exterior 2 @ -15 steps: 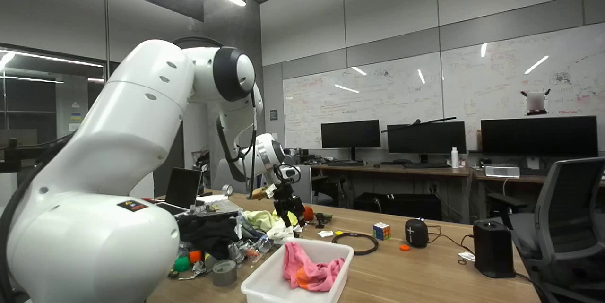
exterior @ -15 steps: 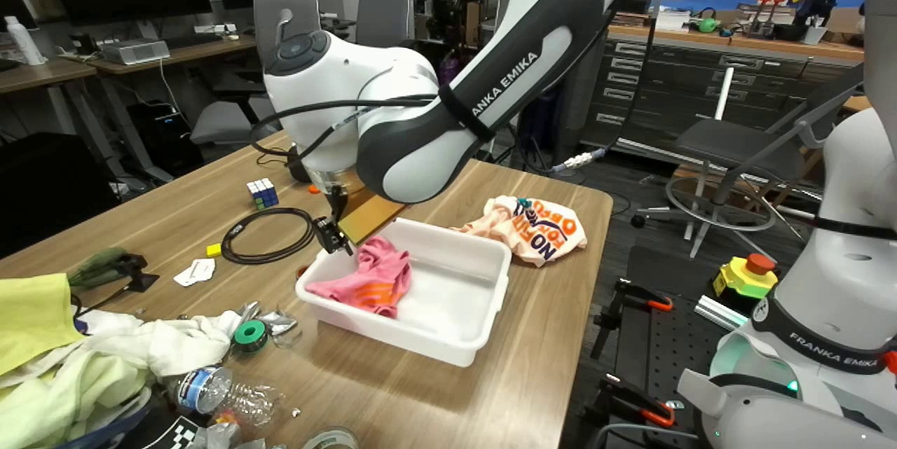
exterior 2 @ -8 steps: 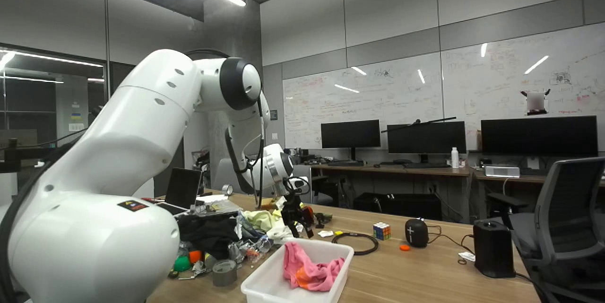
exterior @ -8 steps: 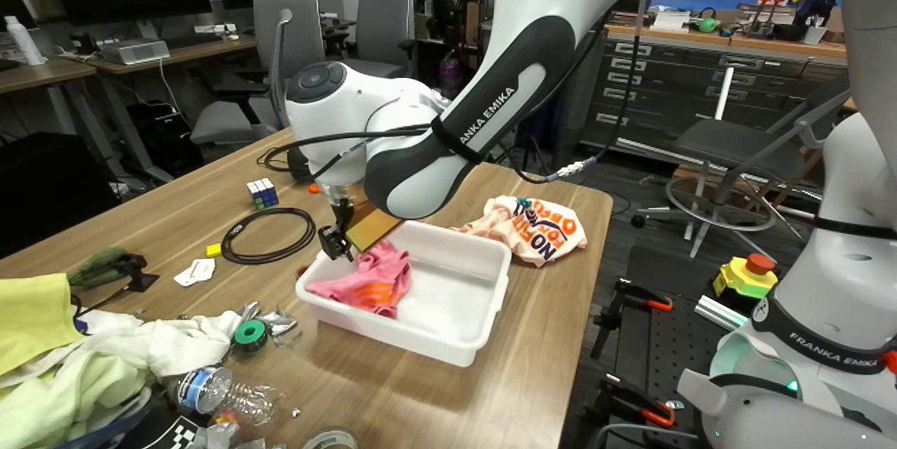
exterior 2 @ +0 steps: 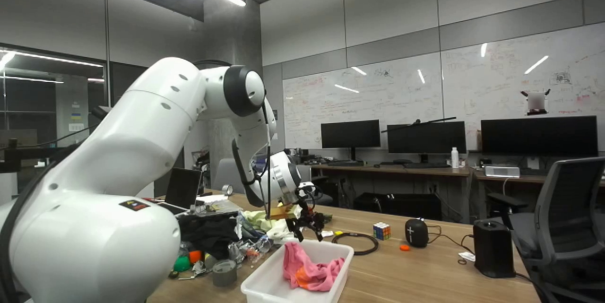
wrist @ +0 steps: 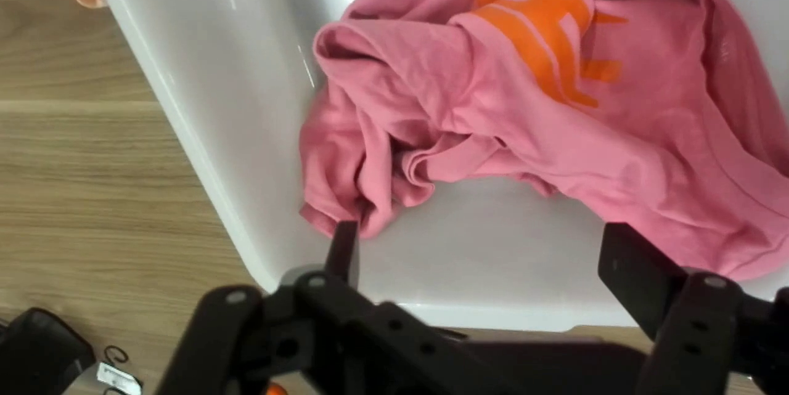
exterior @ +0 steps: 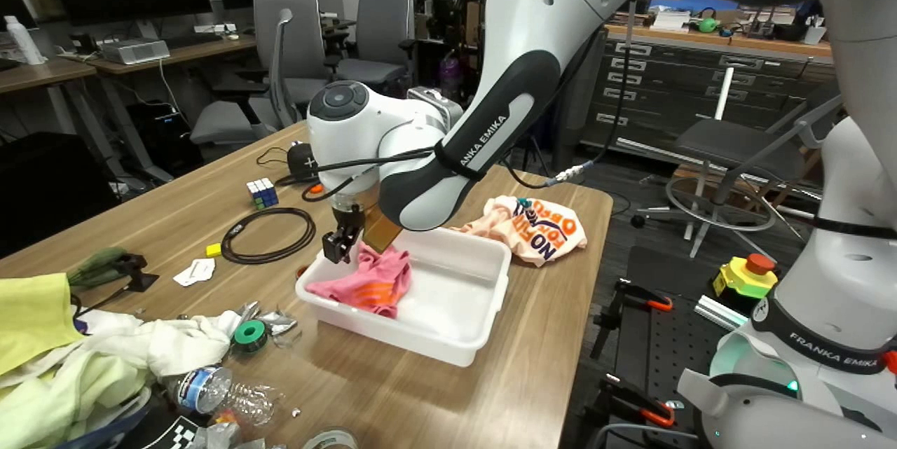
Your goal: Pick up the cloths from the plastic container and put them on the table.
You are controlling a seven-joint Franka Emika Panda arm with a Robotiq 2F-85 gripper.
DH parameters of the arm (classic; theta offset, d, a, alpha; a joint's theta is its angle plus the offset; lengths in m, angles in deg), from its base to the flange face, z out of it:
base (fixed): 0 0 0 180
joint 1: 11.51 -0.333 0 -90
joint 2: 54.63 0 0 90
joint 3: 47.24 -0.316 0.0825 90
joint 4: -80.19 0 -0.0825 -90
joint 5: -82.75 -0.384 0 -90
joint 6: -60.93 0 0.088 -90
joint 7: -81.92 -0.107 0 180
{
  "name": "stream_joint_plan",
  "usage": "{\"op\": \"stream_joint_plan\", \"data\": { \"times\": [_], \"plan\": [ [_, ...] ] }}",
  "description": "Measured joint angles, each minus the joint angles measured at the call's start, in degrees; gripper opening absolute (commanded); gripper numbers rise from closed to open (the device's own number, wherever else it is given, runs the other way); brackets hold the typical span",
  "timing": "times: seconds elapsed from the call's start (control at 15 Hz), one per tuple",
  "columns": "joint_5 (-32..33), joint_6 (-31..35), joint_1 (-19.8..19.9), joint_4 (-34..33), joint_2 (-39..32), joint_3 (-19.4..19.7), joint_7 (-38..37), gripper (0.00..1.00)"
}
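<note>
A pink cloth with orange print (exterior: 378,284) lies crumpled in the white plastic container (exterior: 448,309). Both also show in an exterior view, the cloth (exterior 2: 314,274) and the container (exterior 2: 269,284). In the wrist view the cloth (wrist: 524,93) fills much of the container (wrist: 203,87). My gripper (wrist: 481,228) is open and empty, fingers wide apart, above the container's end; the left fingertip overlaps a cloth corner in the picture, but contact cannot be told. The gripper also shows in both exterior views (exterior: 343,251) (exterior 2: 309,234). A peach cloth with lettering (exterior: 539,228) lies on the table beside the container.
A coiled black cable (exterior: 270,235), a puzzle cube (exterior: 262,193) and a speaker (exterior 2: 416,233) are on the table. A pile of light cloths (exterior: 140,344), a plastic bottle (exterior: 224,393) and a tape roll (exterior 2: 224,272) lie on the container's other side.
My gripper has moved lower and over toward the container's end. The wrist has turned so the fingers point more downward. The cloths and the container have not moved.
</note>
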Motion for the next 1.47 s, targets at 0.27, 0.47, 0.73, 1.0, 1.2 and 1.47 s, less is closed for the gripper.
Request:
{"op": "stream_joint_plan", "data": {
  "times": [0.27,0.47,0.73,1.0,1.2,1.47],
  "plan": [
    [0.27,4.08,-0.57,0.01,-1.55,1.67,6.03,1.0],
    [0.26,6.23,-1.11,0.02,-2.79,2.53,8.64,1.0],
    [-0.02,7.54,-2.42,-0.04,-4.43,3.69,9.97,1.0],
    [-0.99,7.82,-3.46,-0.47,-6.12,4.47,11.0,1.0],
    [-2.44,7.83,-3.56,-1.22,-7.56,4.72,12.12,1.0],
    [-5.15,7.83,-3.54,-2.46,-9.37,5.1,14.08,1.0]
  ]
}}
